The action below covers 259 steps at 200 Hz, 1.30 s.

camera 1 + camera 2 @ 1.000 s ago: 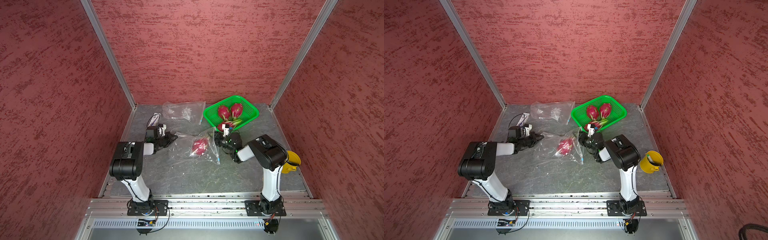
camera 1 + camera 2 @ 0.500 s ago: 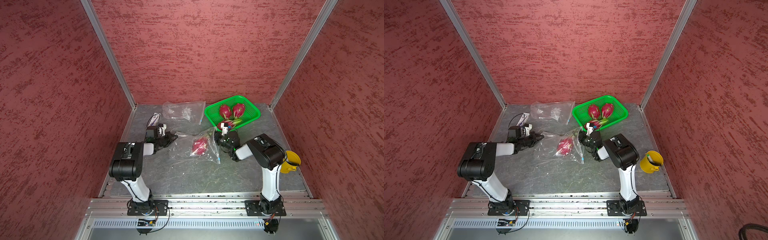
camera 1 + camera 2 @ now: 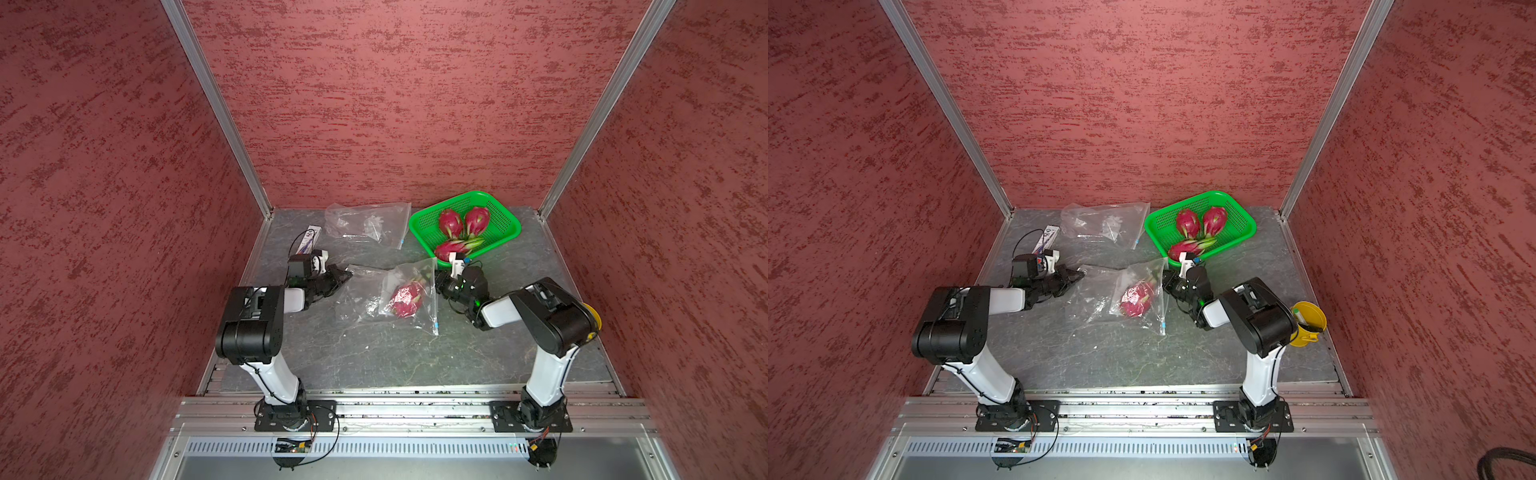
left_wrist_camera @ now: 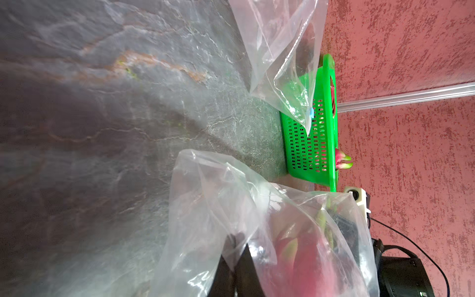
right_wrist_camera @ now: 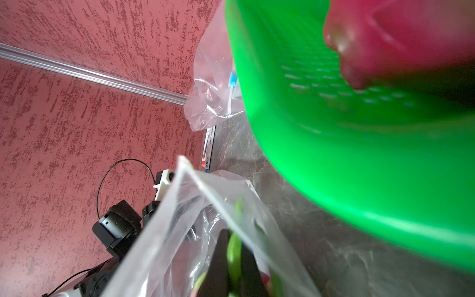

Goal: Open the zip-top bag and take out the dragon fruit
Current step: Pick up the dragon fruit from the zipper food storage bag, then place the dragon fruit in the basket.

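- From where I stand, one magenta-pink oval dragon fruit [image 3: 406, 297] lies inside a clear plastic zip-top bag [image 3: 359, 297]. The bag rests on the grey stone-look worktop [image 3: 374, 361], roughly midway between the two arms.
- The fruit's long axis runs on a slant. Its rounded end points near-left and its green-tipped scales point far-right, toward the green mesh plastic basket [image 3: 505, 224].
- The left fingers [image 3: 341, 276] are pressed together on the bag's far-left corner. The left wrist view shows film draped over those fingers [image 4: 246, 270] and the red fruit [image 4: 305, 262] through the plastic.
- The right fingers [image 3: 441, 286] sit at the bag's right edge, just beside the basket. From above, what they grip is hidden.
- The right wrist view shows these fingers [image 5: 218, 259] closed on a green scale [image 5: 233, 250] of the fruit. Whether film is pinched too, I cannot tell.
- Three more pink fruits [image 3: 451, 222] lie in the basket.
- A second crumpled clear bag [image 3: 365, 224] lies toward the back wall.
- A yellow cup [image 3: 1308, 322] shows whole in a top view. In a top view the same cup [image 3: 594, 320] is mostly hidden behind the right arm.
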Each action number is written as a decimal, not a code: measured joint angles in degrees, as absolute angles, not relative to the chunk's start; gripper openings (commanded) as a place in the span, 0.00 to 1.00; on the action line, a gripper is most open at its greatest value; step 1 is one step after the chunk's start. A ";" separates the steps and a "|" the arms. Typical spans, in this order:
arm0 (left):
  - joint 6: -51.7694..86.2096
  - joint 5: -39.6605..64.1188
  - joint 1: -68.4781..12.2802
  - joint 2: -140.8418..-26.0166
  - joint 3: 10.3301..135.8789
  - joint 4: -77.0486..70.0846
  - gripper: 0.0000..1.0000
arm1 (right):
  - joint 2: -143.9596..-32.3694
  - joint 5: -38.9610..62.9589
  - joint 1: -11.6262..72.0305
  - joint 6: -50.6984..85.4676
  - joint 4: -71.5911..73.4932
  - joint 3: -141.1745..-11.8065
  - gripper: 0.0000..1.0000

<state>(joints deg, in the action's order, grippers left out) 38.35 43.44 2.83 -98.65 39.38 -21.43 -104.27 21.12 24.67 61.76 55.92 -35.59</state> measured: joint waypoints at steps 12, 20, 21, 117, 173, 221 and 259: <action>38.37 43.42 3.36 -98.26 39.22 -21.43 0.00 | -100.88 20.67 24.64 60.25 54.15 -34.83 0.00; 38.37 43.44 3.62 -98.02 39.22 -21.43 0.00 | -98.52 20.18 24.62 59.22 52.90 -34.39 0.00; 38.37 43.44 3.62 -98.00 39.22 -21.45 0.00 | -98.35 20.16 24.62 59.20 52.82 -34.37 0.00; 38.39 43.92 4.97 -97.12 38.50 -21.43 0.00 | -77.03 14.02 20.91 47.37 34.13 -33.41 0.00; 38.41 44.45 5.21 -96.84 38.50 -21.45 0.00 | -70.54 9.87 18.52 40.12 24.03 -38.13 0.00; 38.57 44.58 5.65 -96.84 38.50 -21.45 0.00 | -69.32 7.14 17.72 35.00 19.99 -43.18 0.00; 38.57 44.58 5.87 -96.84 38.35 -21.50 0.00 | -69.30 5.26 17.06 32.14 18.44 -45.56 0.00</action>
